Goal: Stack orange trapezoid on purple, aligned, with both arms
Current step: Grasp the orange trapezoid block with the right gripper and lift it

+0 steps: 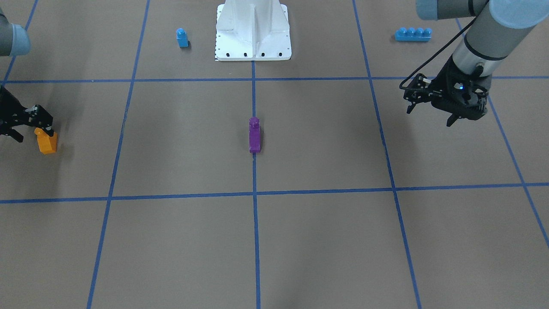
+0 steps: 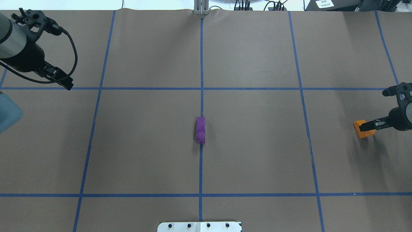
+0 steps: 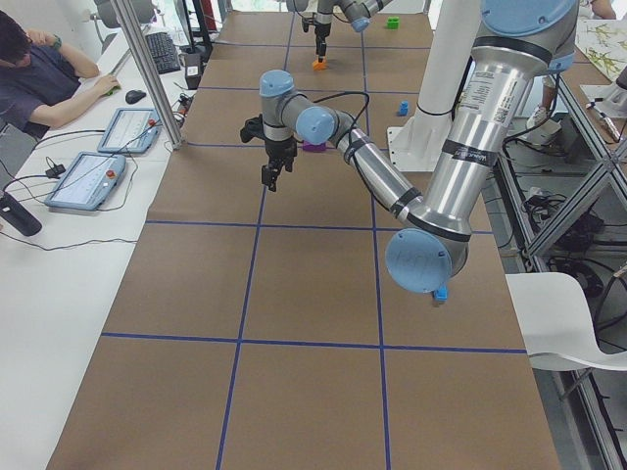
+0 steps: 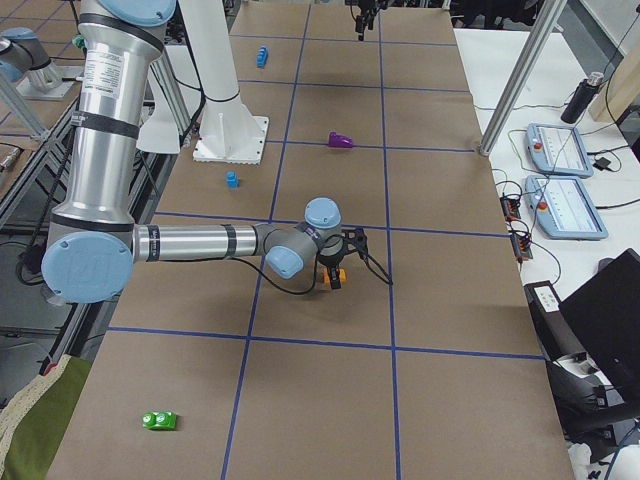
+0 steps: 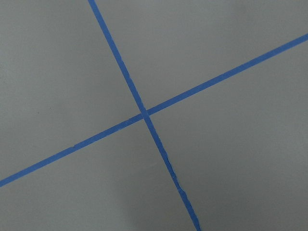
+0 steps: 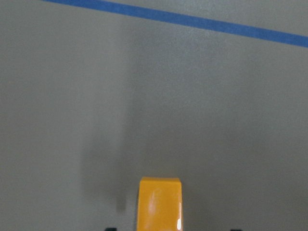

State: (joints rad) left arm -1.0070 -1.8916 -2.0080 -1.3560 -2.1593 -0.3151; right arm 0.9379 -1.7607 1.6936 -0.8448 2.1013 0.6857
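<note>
Brown paper covers the table (image 2: 257, 161), marked into squares by blue tape lines (image 5: 144, 114). One orange trapezoid (image 1: 46, 142) rests near the table's end on the robot's right. The right gripper (image 1: 35, 134) is low over it with its jaws spread wider than the block. In the right wrist view the orange top lies between the two black fingertips, with a gap on either side.

One purple block (image 2: 201, 130) lies at the middle of the table, on the centre tape line and well apart from the orange one.

The left gripper (image 1: 428, 119) hangs above bare paper towards the table's left end. Its jaws are wide apart and hold nothing, and its wrist camera sees only a crossing of two tape lines.

Three other blocks lie along the robot's edge. One small blue single-stud block (image 1: 182, 37) stands on the right side of the white base (image 1: 253, 34). One long blue four-stud brick (image 1: 413, 34) lies on its left side. One green block (image 4: 160, 420) sits near the corner at the right end.

A person (image 3: 39, 73) sits at a side desk beyond the far edge.
</note>
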